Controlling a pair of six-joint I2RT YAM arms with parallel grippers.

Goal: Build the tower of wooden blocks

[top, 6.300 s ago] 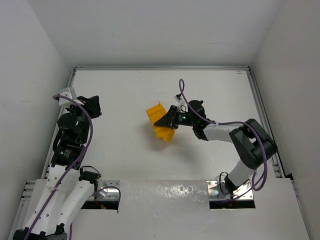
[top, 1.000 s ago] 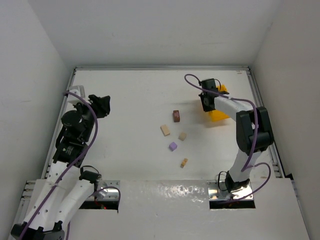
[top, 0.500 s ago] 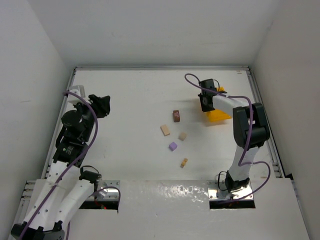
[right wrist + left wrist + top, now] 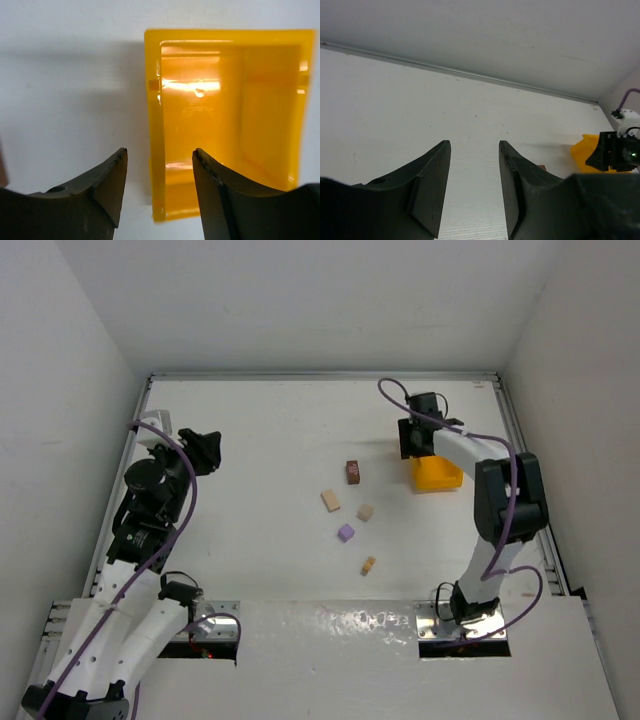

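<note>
- Since the table (image 4: 250,430) bears no stack yet, the tower is not begun: five wood blocks lie singly right of centre, between the arms, none touching another.
- The yellow bin (image 4: 440,477) sits empty just beyond them. The right gripper (image 4: 159,151) hangs astride its left wall, jaws apart and gripping nothing. It should rise straight up, so that neither finger drags the wall.
- The left gripper (image 4: 474,143) stands part open and empty at the table's left side, well apart from the blocks.
- The dark brown block (image 4: 352,472), nearest the bin, looks the sensible first pick. Its longer side seems to run far-to-near.
- The larger tan block (image 4: 330,500) lies skewed, so the wrist should turn until the fingers meet flat faces, not corners.
- The purple block (image 4: 346,533), mid tan block (image 4: 366,512) and smallest tan block (image 4: 369,565) are too small to show an axis.
</note>
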